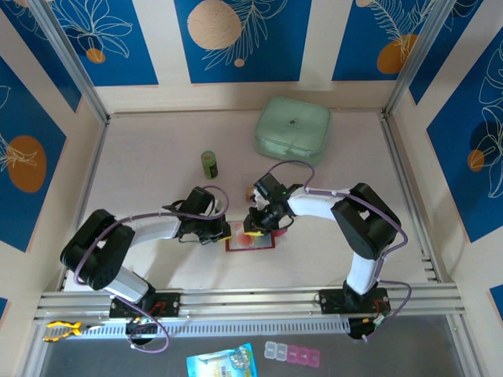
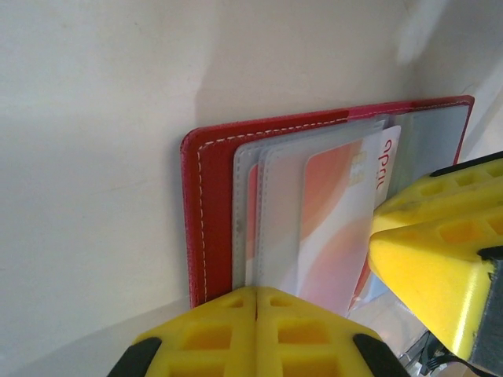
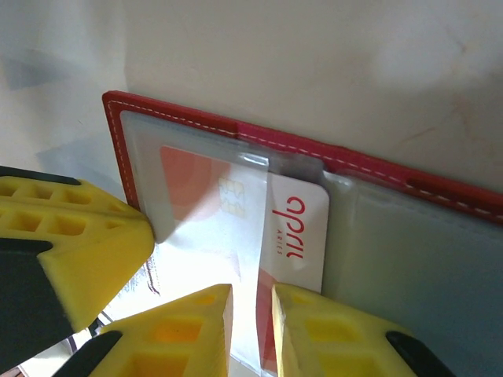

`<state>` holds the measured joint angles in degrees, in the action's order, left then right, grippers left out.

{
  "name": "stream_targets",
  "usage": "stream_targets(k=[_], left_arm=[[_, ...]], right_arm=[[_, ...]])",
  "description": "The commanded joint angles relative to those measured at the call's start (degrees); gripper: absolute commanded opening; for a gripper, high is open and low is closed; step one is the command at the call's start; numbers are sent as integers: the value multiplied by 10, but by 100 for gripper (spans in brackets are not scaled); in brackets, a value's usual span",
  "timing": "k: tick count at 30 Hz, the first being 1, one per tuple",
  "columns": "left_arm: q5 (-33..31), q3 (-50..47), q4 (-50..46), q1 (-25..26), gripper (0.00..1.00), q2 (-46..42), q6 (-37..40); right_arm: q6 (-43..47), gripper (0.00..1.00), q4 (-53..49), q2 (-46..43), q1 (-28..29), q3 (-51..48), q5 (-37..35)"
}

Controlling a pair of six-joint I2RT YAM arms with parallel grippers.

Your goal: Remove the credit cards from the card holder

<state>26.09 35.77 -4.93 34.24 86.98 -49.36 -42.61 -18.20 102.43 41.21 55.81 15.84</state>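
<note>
The red card holder [image 1: 250, 243] lies open on the table between both arms. Its stitched red cover [image 2: 208, 204] [image 3: 377, 169] carries clear pockets. A white and orange credit card [image 3: 302, 228] [image 2: 330, 212] with red lettering sticks partly out of one pocket. My left gripper [image 1: 223, 232] [image 2: 257, 292] is shut, its tips pinching the holder's clear pocket edge between them. My right gripper [image 1: 255, 226] [image 3: 251, 294] stands over the card, jaws a narrow gap apart, with the pocket edge and the card's lower edge showing in the gap. The right gripper's yellow fingers [image 2: 440, 243] are beside the card.
A mint-green case [image 1: 291, 129] sits at the back right and a small green can [image 1: 209, 163] stands behind the left gripper. Walls close the table on three sides. A metal rail [image 1: 251, 302] runs along the near edge.
</note>
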Motion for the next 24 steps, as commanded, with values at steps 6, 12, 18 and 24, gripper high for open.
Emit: stream_targets(k=[6, 12, 18, 24], left_arm=[[-9, 35, -60, -5, 0, -25, 16], [-6, 51, -65, 2, 0, -27, 12], [-6, 69, -47, 26, 0, 3, 3], [-6, 81, -31, 44, 0, 36, -3]], right_arm=[[5, 23, -30, -21, 2, 5, -17], [4, 23, -17, -36, 1, -2, -12], [1, 23, -11, -64, -9, -12, -13], [-1, 26, -12, -84, -21, -28, -12]])
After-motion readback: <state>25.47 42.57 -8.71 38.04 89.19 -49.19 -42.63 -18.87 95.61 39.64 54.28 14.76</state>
